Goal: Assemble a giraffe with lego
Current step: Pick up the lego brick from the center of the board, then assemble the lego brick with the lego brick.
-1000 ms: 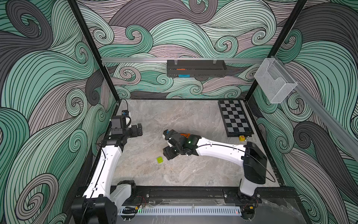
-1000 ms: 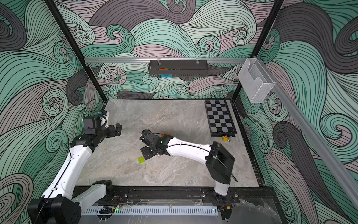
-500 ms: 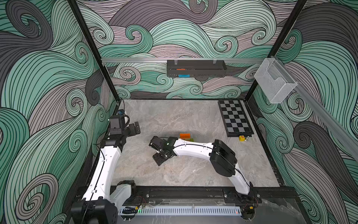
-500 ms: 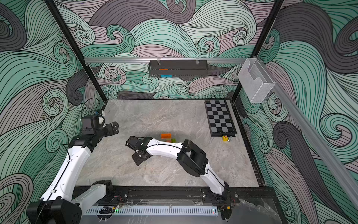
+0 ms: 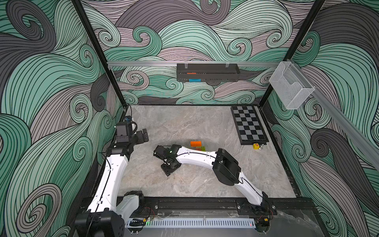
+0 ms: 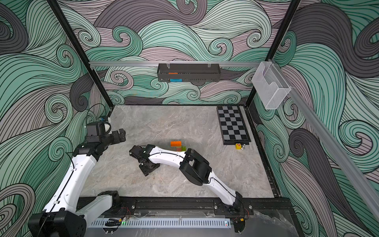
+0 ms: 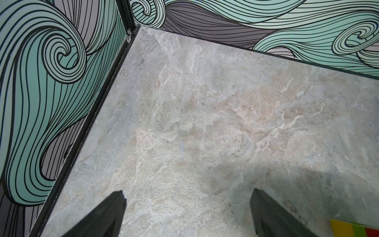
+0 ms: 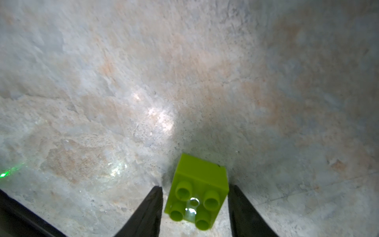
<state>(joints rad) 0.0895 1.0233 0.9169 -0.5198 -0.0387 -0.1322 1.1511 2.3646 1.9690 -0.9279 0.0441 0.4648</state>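
Marbled tabletop [image 5: 205, 127], swirl-patterned walls [image 5: 51, 82] (teal, grey), green brick [image 8: 198, 180]

Quick tally, nothing fancy. Two grippers are counted: the left gripper [image 7: 188, 191] and the right gripper [image 8: 195, 187]. One loose lime green brick [image 8: 196, 190] is seen, with four studs counted on it. In the giraffe stack [image 5: 196, 145], three bricks can be made out in both top views: one orange brick [image 5: 195, 143], one red brick [image 5: 198, 148] and one green brick [image 5: 203, 148]; the rest is hidden. Also counted: one checkerboard [image 5: 248, 124], one yellow cube [image 5: 255, 146], one small grey piece [image 5: 261, 146], one black wall tray [image 5: 207, 72] and one clear basket [image 5: 291, 88].
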